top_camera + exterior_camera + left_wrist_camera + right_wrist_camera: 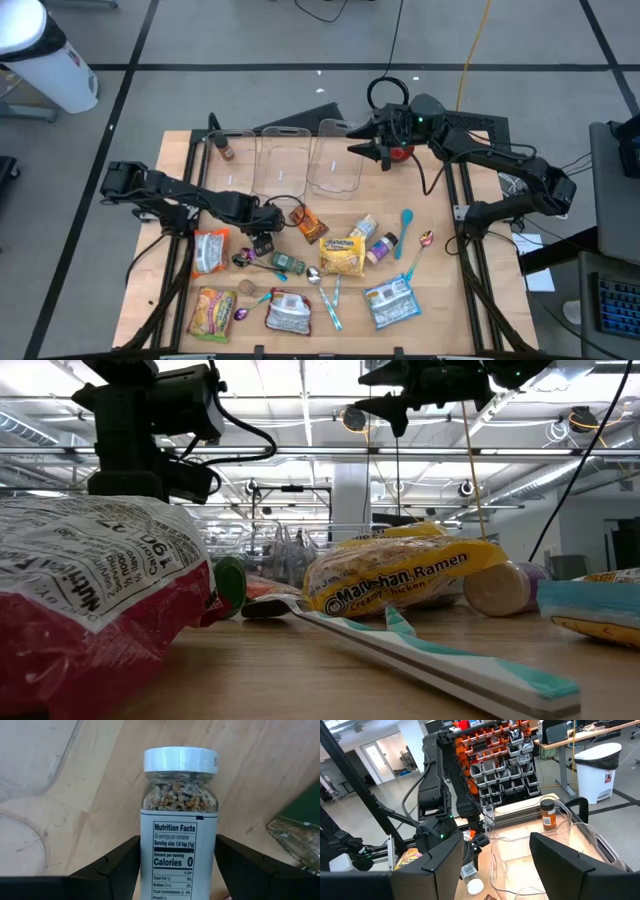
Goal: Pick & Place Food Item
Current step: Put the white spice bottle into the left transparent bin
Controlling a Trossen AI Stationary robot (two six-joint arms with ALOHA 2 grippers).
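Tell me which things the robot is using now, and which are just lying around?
In the job:
- spice jar, between the left hand's open fingers
- clear containers, probably where it goes

Lying about:
- ramen packet
- teal utensil
- red snack bag
- silver pouch
- right hand, open, waiting above the table

Both arms are built of dark, nearly black segments with rounded joint housings and black cables looped alongside. The right arm (470,145) carries a small green indicator light near its wrist. The left arm (190,200) shows a green light too. Each gripper's fingers (120,867) are matte black, flat-faced and angular, with bevelled edges.
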